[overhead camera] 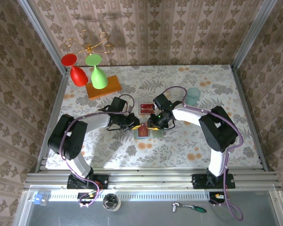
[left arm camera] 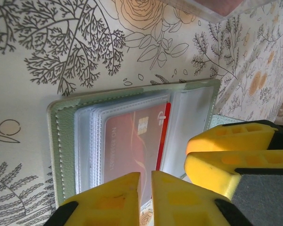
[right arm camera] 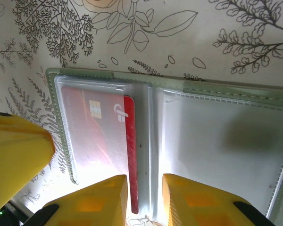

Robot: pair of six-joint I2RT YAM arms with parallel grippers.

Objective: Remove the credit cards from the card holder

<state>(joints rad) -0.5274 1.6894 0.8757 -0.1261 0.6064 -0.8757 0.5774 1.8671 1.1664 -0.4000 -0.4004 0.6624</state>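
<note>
A: Where is the card holder, and how are the jaws set?

B: The card holder (overhead camera: 153, 133) is laid open on the table (overhead camera: 193, 141) at the middle, between the two arms. A red card (left arm camera: 132, 146) is seen in a clear sleeve (left arm camera: 87, 141) on its left half, with a red strip left bare toward the fold. The left gripper (left arm camera: 146, 181) is placed at the far edge over that card, its jaws drawn to a narrow slit. Whether the card is pinched there cannot be told. The right gripper (right arm camera: 145, 186) is set just beside it at the fold, its jaws a little apart, and nothing is seen clamped between them.

A: What could be spoiled from here?

B: The sleeve may be caught together with the card, so that the whole holder is dragged or lifted when a pull is made. If only the sleeve is caught, the card would be left inside. A thin, slick card could also be lost from the pads.

A: And the cause?

B: The holder is not clearly pinned, since it cannot be judged whether the right fingers bear down on it. The grippers are also crowded close, so a knock between them is to be feared. Whether more cards are hidden in the stacked sleeves cannot be told.
</note>
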